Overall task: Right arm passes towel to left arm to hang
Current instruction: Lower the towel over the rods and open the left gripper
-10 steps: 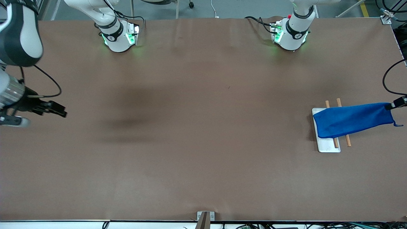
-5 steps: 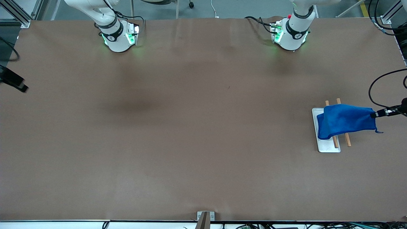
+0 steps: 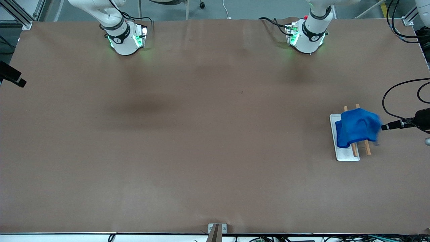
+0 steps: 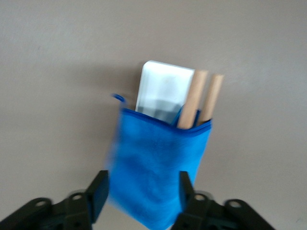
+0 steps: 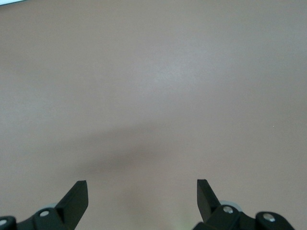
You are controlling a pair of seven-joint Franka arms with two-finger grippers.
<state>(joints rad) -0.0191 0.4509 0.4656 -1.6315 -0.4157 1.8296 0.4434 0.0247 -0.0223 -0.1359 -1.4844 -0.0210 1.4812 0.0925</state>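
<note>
The royal-blue towel (image 3: 356, 129) lies bunched over the two wooden rods (image 3: 367, 148) of the white tray (image 3: 344, 154), near the left arm's end of the table. My left gripper (image 3: 383, 127) is right beside the towel's edge, its fingers spread wide. In the left wrist view the towel (image 4: 158, 163) hangs between the open fingers of my left gripper (image 4: 142, 176), with the rods (image 4: 194, 96) and tray (image 4: 163, 86) past it. My right gripper (image 3: 16, 80) is open and empty at the right arm's end of the table, over bare table in its wrist view (image 5: 141, 183).
The brown table (image 3: 215, 134) is bare across its middle. Both arm bases (image 3: 126, 38) stand along its edge farthest from the front camera. A black cable (image 3: 389, 94) loops above the table beside the left gripper.
My left gripper moved toward the tray, and the stretched towel gathered into a bunch over the rods. Its fingers now stand apart. My right arm drew back to the table's end.
</note>
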